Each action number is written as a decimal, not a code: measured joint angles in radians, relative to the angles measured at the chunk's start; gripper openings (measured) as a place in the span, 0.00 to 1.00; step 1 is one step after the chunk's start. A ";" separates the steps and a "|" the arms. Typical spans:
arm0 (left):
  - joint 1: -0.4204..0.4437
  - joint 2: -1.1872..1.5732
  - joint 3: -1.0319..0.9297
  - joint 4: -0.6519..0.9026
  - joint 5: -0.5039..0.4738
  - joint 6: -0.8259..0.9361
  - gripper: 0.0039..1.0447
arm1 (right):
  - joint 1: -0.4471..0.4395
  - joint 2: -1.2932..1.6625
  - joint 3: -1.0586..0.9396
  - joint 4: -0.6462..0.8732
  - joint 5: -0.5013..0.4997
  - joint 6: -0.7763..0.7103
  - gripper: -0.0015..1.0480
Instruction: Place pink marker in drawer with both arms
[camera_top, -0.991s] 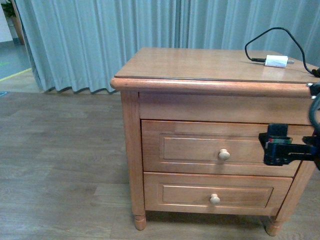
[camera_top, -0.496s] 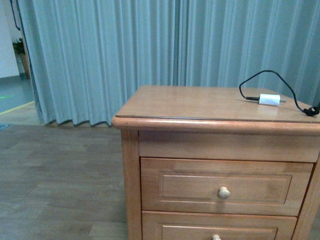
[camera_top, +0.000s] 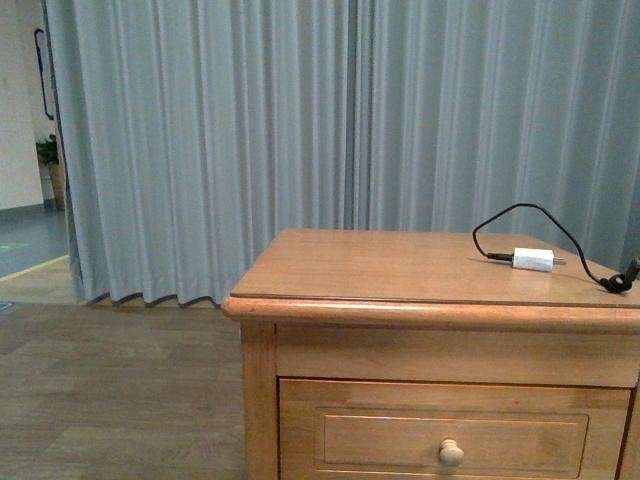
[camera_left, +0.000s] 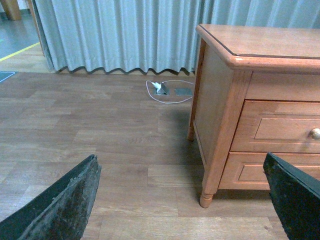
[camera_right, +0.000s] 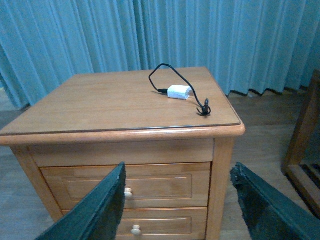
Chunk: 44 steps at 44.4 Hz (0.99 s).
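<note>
— Any writing or labels you can read?

— None; nothing legible on the cabinet (camera_top: 420, 300) or the white charger plug (camera_top: 533, 259).

— Where is the pink marker?

— I cannot find it in any view. The top drawer (camera_right: 127, 186) is closed, honey-coloured, with a recessed panel and a round knob (camera_top: 451, 452); the lower drawer (camera_right: 135, 222) sits shut beneath it.

— Your grippers?

— My left gripper (camera_left: 185, 200) hangs with its fingers spread wide, empty, above the wooden floor (camera_left: 100, 135) beside the cabinet. My right gripper (camera_right: 180, 210) is likewise spread, empty, in front of the cabinet.

— Anything else around?

— The plug's black cable (camera_right: 160, 75) loops on the cabinet top; grey-blue curtains (camera_top: 300, 130) hang behind, and a floor socket with a white cord (camera_left: 167, 91) lies near them.
</note>
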 joint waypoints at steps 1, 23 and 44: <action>0.000 0.000 0.000 0.000 0.000 0.000 0.94 | -0.003 -0.011 -0.017 0.008 -0.003 -0.009 0.57; 0.000 0.000 0.000 0.000 0.000 0.000 0.94 | -0.109 -0.212 -0.276 0.050 -0.105 -0.053 0.01; 0.000 0.000 0.000 0.000 0.000 0.000 0.94 | -0.109 -0.354 -0.352 -0.011 -0.105 -0.053 0.01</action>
